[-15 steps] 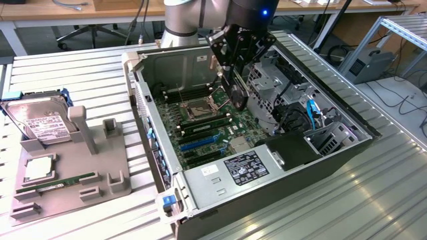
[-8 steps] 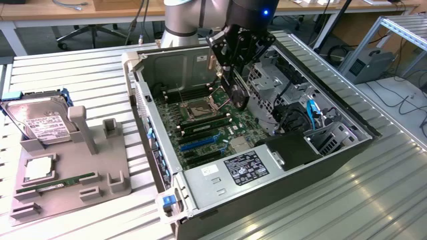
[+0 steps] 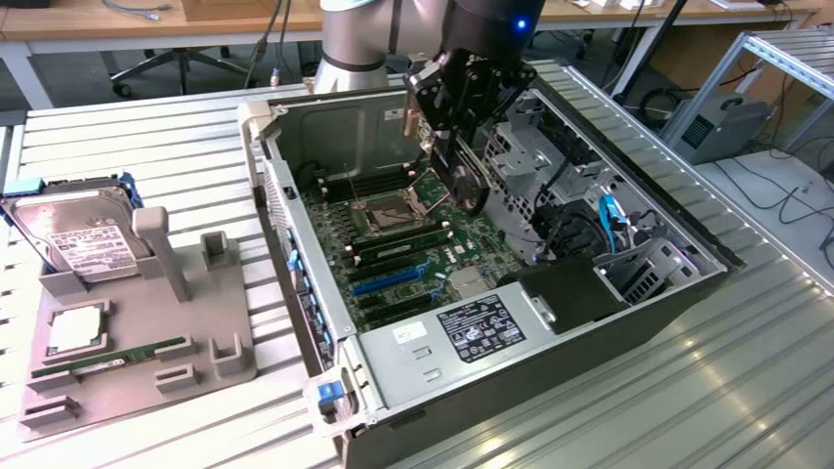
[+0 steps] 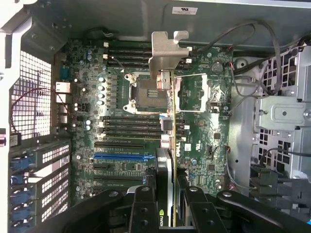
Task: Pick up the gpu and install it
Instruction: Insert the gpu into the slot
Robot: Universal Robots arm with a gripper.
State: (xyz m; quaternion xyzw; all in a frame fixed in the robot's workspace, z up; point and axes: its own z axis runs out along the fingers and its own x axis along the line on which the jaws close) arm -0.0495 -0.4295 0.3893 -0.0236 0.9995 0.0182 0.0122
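Over the open case (image 3: 277,176), above the board (image 3: 431,254), my gripper (image 3: 450,132) holds the one gpu (image 3: 466,186). The jaws are drawn narrow and clamped on its two flat faces, with the middle of the card between my fingers (image 4: 144,211). The card stands on edge, not flat. Its long axis runs through my fingers out to the silver bracket (image 4: 164,51) at the far end. In the exterior view that line runs roughly level above the board, bracket end about as high as the gripper. From the wrist I see the card nearly edge-on, a thin strip with the dark cooler on one face and the bracket lying over the socket (image 4: 146,92) area. It is not seated in a slot.

Counted: one gpu, one case, one board, one socket with its cover swung open, one long blue slot (image 4: 119,157). On the exterior view's left, well apart from the case, stands one grey tray (image 3: 131,391). One hard drive (image 3: 81,239) is propped in it, and one memory stick (image 3: 111,360) lies flat near its front edge.

Case and tray both rest on a table (image 3: 729,391) of silver ribbed metal slats. Behind it are wooden desks (image 3: 195,18), a chair (image 3: 163,63) base on the floor and loose cables. On the exterior view's right is a metal-frame rack (image 3: 782,49).
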